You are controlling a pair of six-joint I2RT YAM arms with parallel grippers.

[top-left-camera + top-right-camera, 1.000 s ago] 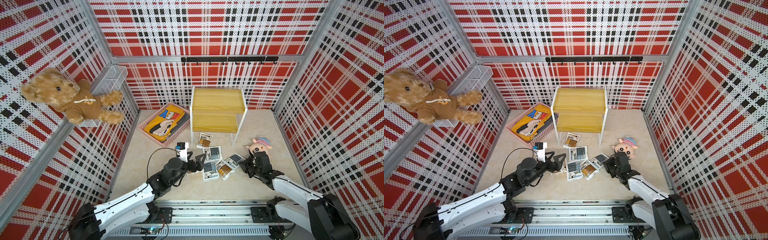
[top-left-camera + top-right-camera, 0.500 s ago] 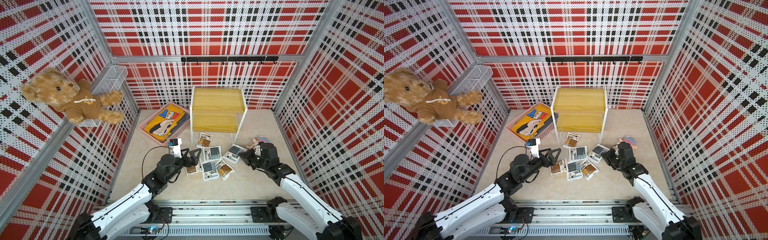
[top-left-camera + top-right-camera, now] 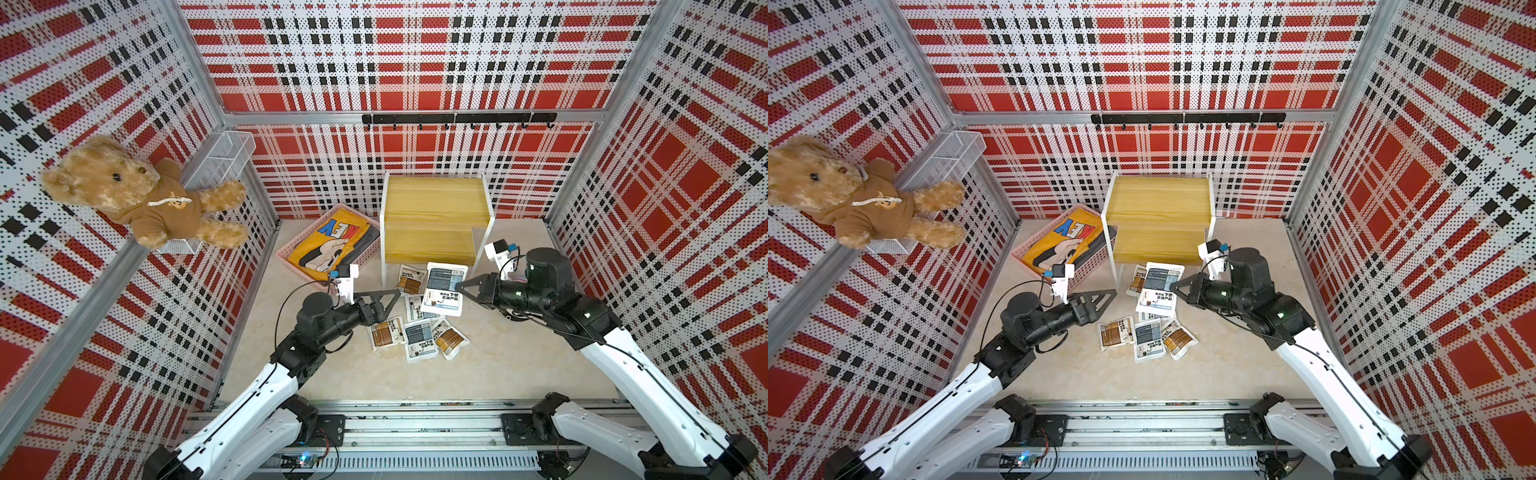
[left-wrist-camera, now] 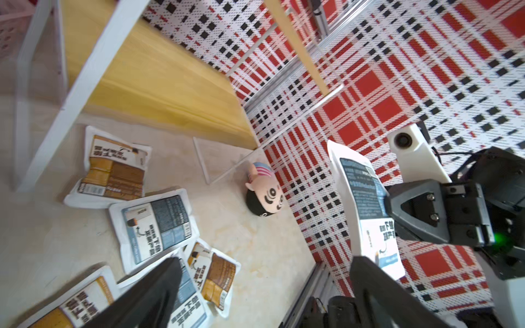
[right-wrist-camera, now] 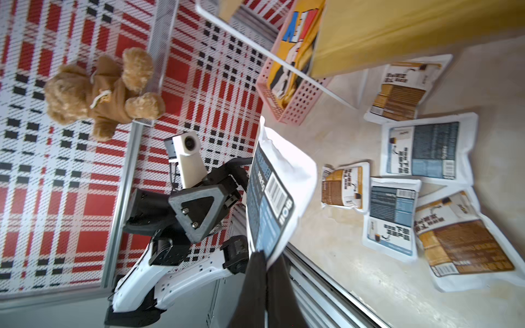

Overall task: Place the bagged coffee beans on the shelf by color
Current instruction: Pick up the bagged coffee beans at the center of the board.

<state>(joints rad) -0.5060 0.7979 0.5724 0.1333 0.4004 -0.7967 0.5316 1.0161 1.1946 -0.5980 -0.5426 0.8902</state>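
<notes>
My right gripper (image 3: pixel 458 286) (image 5: pixel 267 269) is shut on the edge of a grey-blue bag of coffee beans (image 3: pixel 444 286) (image 3: pixel 1160 289) (image 5: pixel 272 193), which hangs in the air in front of the shelf (image 3: pixel 434 216) (image 3: pixel 1158 208). Both yellow boards of the shelf are bare. Several more bags lie on the floor below: a brown one (image 3: pixel 410 280) by the shelf leg, a grey-blue one just below it, then a brown (image 3: pixel 386 332), a grey-blue (image 3: pixel 420 340) and a brown (image 3: pixel 449 338) in a row. My left gripper (image 3: pixel 388 305) (image 4: pixel 264 284) is open above them, holding nothing.
A pink basket (image 3: pixel 291 259) with a yellow garment (image 3: pixel 328 245) stands left of the shelf. A small doll head (image 4: pixel 265 196) lies on the floor to the right of the bags. A teddy bear (image 3: pixel 137 199) and a wire basket (image 3: pixel 220 158) hang on the left wall.
My right gripper has lifted the grey-blue bag off the floor and carried it up toward the shelf. The left arm has drawn back slightly, its gripper still open.
</notes>
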